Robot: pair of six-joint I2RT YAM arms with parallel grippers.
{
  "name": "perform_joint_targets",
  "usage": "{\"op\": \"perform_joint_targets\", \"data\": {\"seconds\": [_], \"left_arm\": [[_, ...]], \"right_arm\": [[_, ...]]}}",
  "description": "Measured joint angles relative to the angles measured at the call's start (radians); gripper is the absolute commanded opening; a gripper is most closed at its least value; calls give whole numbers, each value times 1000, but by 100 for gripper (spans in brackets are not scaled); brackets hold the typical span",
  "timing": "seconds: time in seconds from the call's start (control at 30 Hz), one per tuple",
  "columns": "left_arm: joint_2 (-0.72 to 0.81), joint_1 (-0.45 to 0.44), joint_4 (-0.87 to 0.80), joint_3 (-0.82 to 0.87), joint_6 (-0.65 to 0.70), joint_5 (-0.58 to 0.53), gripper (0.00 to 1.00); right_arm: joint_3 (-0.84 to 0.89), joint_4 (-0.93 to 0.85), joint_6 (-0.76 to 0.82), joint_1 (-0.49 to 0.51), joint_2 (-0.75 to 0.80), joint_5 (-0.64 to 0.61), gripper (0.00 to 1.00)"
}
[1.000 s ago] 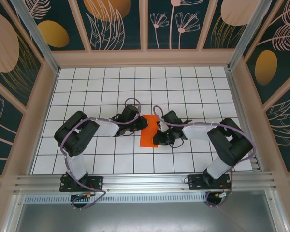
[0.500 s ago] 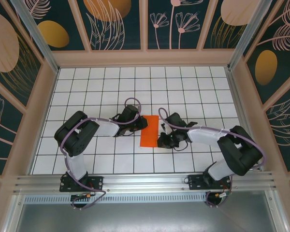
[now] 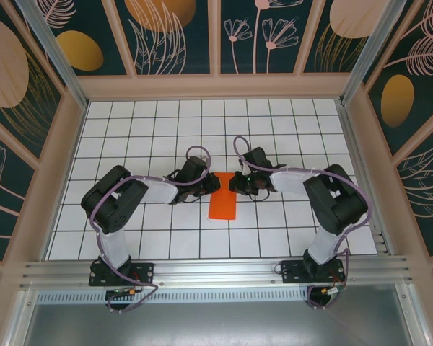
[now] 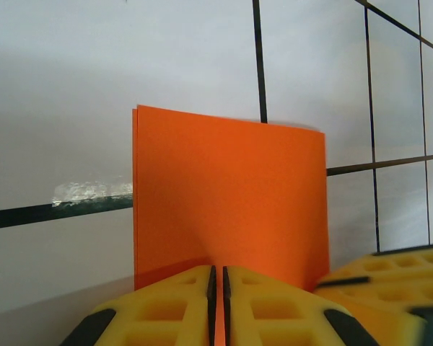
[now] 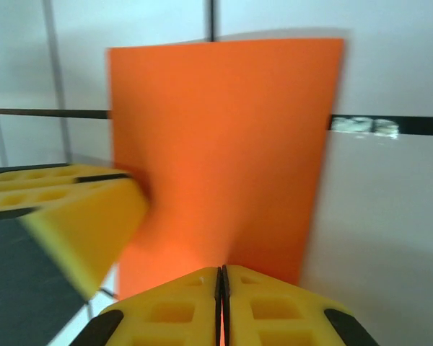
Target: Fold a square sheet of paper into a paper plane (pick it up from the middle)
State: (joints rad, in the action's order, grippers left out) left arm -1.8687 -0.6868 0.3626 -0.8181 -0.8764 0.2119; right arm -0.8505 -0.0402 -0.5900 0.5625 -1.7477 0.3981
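Orange folded paper lies flat, long axis running near-to-far.

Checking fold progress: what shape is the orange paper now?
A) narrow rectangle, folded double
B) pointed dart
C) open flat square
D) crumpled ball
A: the square sheet of paper lies as a narrow rectangle, with two layers showing along its edge in the left wrist view.

Orange paper, right pincer moving over it — left pincer blurred
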Motion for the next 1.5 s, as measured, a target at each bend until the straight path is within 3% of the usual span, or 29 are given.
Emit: {"op": "perform_joint_targets", "data": {"seconds": [0.13,0.3,0.43,0.73,1.17,1.5], "left_arm": [[1,0,-2,-2,0,0,15],[13,0,-31,-16,8,16,27],[67,2,-87,-15,10,16,29],[261,-6,10,109,-61,88,23],[118,-132,106,115,-153,154,10],[54,-160,169,93,-196,177,10]], "right_arm": [[1,8,0,-6,-9,-5,13],[10,24,-4,-6,-8,-5,12],[21,40,-21,-6,-5,-5,12],[33,61,-49,-6,0,-5,11],[34,77,-50,-45,0,37,8],[53,102,-49,-50,0,76,8]]}}
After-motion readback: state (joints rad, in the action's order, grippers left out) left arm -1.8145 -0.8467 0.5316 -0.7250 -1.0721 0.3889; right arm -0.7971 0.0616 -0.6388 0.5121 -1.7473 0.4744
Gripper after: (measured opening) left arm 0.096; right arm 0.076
